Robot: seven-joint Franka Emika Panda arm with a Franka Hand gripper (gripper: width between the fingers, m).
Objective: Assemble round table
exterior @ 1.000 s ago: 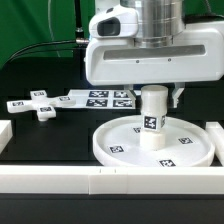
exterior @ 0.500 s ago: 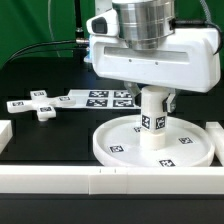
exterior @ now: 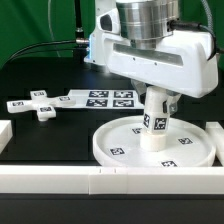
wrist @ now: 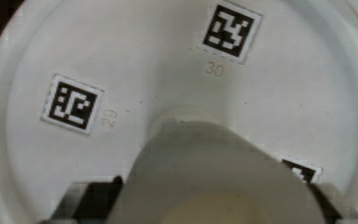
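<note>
Cross-shaped piece: flat on the table, well to the exterior view's left of the round disc, apart from it, untouched. Marker board: behind the disc and toward the exterior view's left, no part in the work. Round disc: lying flat, rim up, tags showing on its floor. Leg: standing at the disc's centre, foot in the raised socket there, long axis near upright but leaning a little at the top toward the exterior view's right. Gripper: directly above the disc's centre, clenched on the leg's upper end, jaws on opposite sides of it. The wrist view agrees, with the leg between the dark pads and the disc floor straight beyond it. Judgement: leg and gripper share one line running down into the disc's centre, so the coming move appears to be more turning, to screw the leg into the disc. The lean risks a crooked joint
</note>
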